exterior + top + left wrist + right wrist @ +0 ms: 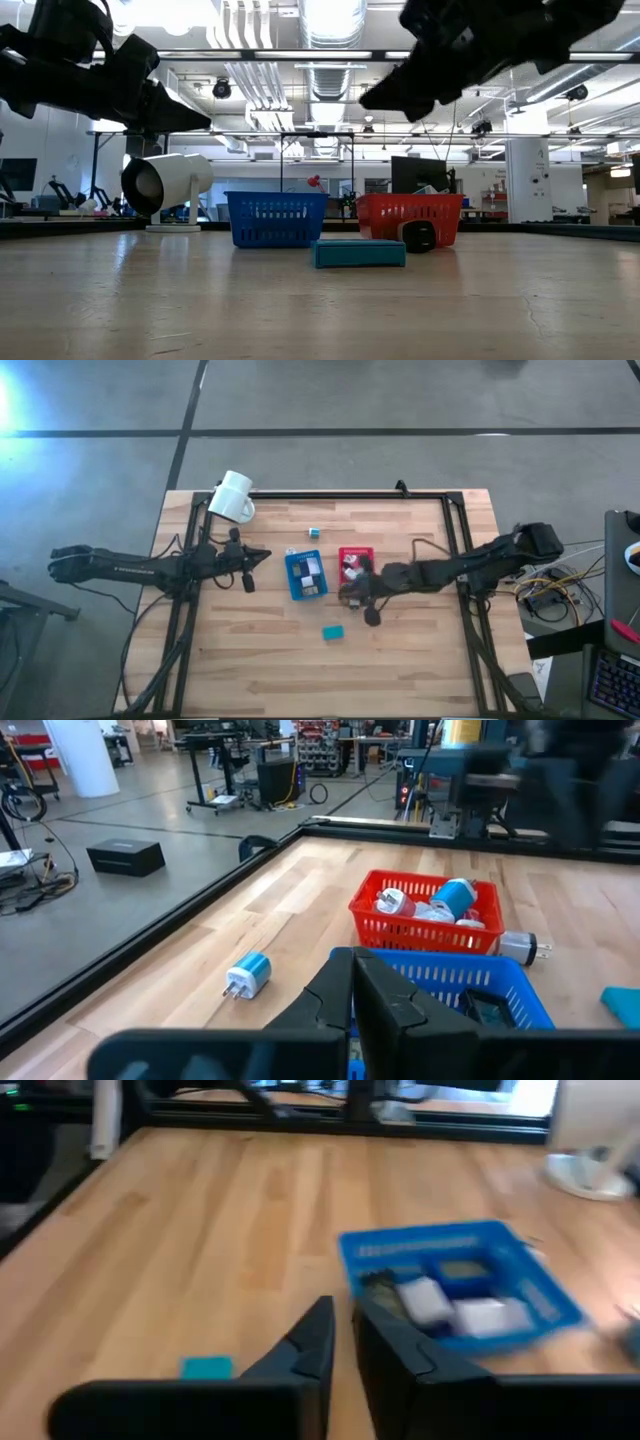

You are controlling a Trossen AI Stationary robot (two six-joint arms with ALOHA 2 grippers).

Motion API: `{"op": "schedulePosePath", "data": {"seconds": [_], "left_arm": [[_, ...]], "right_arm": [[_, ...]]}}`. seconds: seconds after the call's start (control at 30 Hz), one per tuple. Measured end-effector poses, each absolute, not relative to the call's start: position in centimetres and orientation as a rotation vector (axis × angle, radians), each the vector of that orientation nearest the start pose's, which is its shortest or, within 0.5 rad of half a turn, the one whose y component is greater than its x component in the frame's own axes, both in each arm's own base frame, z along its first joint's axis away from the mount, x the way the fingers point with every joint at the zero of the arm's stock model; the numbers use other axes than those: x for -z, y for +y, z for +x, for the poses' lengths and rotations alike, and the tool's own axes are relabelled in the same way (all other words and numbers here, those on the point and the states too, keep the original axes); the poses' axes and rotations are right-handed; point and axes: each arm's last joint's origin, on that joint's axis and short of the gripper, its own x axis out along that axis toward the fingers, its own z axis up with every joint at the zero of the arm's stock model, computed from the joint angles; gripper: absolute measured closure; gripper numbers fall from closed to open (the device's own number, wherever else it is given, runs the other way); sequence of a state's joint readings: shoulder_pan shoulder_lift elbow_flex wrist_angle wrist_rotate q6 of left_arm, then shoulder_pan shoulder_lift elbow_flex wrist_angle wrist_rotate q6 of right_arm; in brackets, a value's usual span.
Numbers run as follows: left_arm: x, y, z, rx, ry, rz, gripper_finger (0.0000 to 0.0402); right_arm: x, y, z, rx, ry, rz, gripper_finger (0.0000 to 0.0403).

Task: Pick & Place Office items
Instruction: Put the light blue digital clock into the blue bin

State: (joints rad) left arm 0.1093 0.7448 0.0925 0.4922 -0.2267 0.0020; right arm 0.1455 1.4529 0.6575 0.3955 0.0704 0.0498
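The office items are small pieces. Some lie in the blue tray (306,573) and the red tray (355,565). A teal block (333,632) lies flat on the table near the middle, and a small blue-and-white plug piece (314,533) lies beyond the blue tray. A dark piece (420,235) rests against the red tray's near side. My left gripper (250,568) hovers left of the blue tray, shut and empty (350,982). My right gripper (366,603) hangs above the red tray's near corner, its fingers a narrow gap apart with nothing between them (342,1325).
A large white lamp stands at the table's far left corner. A dark frame rail (350,494) runs along the far edge and down both sides. Bare wood stretches along the near half of the table around the teal block.
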Motion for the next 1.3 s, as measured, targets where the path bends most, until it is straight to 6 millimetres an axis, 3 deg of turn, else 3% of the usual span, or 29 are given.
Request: {"op": "schedulePosePath", "data": {"seconds": [0.13,0.37,0.67,1.03,1.3], "left_arm": [[-16.5,2.3,15.0,-0.335,0.17,0.005,0.0383],[-16.3,2.3,15.0,-0.334,0.186,0.003,0.0384],[-16.3,2.3,15.0,-0.335,0.187,0.003,0.0385],[-16.3,2.3,15.0,-0.334,0.188,0.011,0.0383],[-16.3,2.3,15.0,-0.334,0.188,0.011,0.0381]], "right_arm": [[-19.6,6.5,31.1,-0.129,0.42,-0.004,0.0307],[-17.6,10.4,33.8,-0.197,0.645,-0.02,0.0209],[-14.7,11.1,36.6,-0.165,0.872,-0.074,0.0133],[-12.7,11.2,36.7,-0.185,0.975,-0.093,0.0095],[-12.0,10.6,36.5,-0.204,0.996,-0.079,0.0129]]}}
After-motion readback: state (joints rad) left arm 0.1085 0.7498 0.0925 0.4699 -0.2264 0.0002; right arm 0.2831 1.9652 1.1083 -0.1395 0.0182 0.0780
